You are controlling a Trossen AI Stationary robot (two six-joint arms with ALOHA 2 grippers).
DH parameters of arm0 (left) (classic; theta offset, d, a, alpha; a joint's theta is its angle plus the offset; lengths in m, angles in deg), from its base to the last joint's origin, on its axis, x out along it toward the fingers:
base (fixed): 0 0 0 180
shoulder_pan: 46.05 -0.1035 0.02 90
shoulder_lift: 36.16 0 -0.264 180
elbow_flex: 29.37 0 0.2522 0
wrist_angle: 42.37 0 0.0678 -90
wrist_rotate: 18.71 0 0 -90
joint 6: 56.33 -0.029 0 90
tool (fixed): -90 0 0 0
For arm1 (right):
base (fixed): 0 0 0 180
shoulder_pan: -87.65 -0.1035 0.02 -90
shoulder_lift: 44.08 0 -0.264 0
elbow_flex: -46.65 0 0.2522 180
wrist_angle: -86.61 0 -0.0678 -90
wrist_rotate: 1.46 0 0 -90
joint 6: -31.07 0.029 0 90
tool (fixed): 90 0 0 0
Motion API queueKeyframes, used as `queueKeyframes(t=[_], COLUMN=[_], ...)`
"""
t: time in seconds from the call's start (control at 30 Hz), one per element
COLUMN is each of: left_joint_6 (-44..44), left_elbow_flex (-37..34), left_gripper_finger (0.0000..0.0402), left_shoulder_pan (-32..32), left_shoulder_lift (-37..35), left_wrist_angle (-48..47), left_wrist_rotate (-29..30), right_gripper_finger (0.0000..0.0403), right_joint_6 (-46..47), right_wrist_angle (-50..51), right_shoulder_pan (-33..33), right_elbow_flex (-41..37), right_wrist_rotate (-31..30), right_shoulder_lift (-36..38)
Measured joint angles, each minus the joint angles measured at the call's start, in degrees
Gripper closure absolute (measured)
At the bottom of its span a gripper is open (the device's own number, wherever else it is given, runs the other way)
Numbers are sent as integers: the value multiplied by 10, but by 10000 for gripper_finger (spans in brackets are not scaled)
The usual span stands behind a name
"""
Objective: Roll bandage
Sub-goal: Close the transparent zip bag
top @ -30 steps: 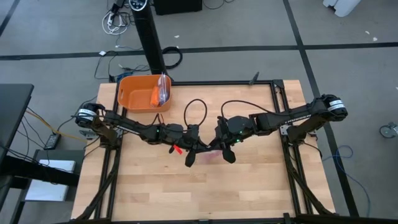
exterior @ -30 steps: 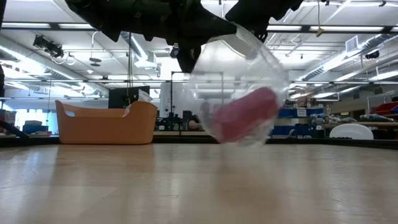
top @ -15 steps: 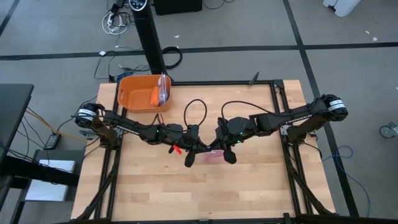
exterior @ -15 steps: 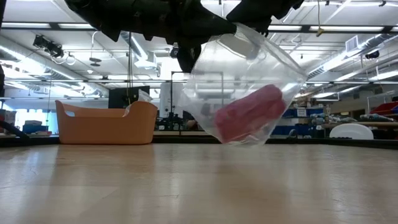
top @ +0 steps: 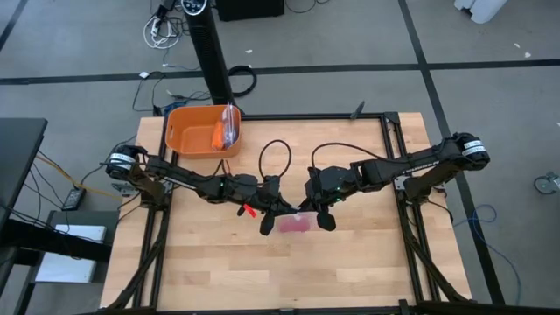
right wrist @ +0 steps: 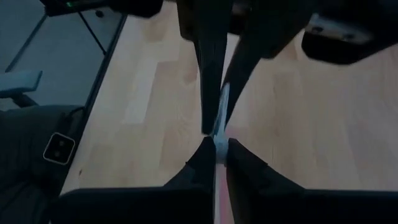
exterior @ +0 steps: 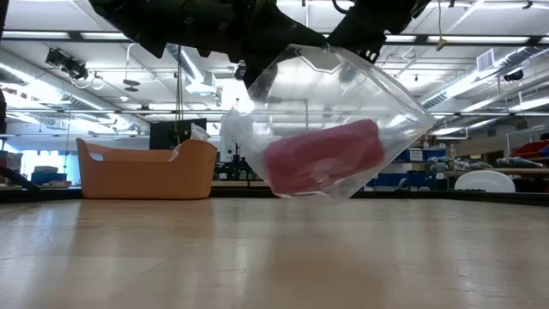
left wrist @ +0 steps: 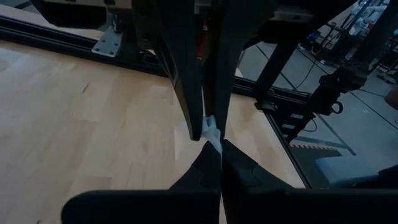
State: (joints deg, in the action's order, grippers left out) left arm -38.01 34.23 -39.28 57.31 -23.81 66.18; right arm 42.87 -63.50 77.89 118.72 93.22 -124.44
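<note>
Left gripper (top: 268, 224) & right gripper (top: 322, 219) meet over mid-table, each pinched closed on the top edge of a clear plastic bag (exterior: 330, 120). Left wrist view: fingers (left wrist: 186, 81) nearly together w/ a sliver of clear film caught between them. Right wrist view: same picture, fingers (right wrist: 208, 74) clamped on a thin fold of film. Bag hangs between the two grippers, clear of the wooden table (top: 210, 271), tilted, its lower edge just above the surface in the low view. Inside, at the bag's bottom, lies the bandage (exterior: 322, 156), a compact magenta-pink roll on its side; from above it shows as a pink patch (top: 295, 224) between the two grippers. Both arms reach in from opposite table edges. Orange tub (top: 199, 129) sits at the far left corner, well apart from the bag, w/ an orange item & some clear plastic in it.
</note>
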Motion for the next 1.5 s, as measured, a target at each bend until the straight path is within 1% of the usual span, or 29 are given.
queueKeyframes(t=[0.47, 1.5], left_joint_6=[-1, -2], left_elbow_flex=[0, 1], left_gripper_finger=[401, 401], left_shoulder_pan=[0, 0], left_shoulder_lift=[-2, -3], left_wrist_angle=[6, 9], left_wrist_rotate=[1, -5], right_gripper_finger=[385, 384], right_joint_6=[8, 76], right_wrist_angle=[62, 173], right_shoulder_pan=[-5, -53], right_elbow_flex=[-2, -2], right_wrist_rotate=[12, 14], right_shoulder_lift=[-2, -2])
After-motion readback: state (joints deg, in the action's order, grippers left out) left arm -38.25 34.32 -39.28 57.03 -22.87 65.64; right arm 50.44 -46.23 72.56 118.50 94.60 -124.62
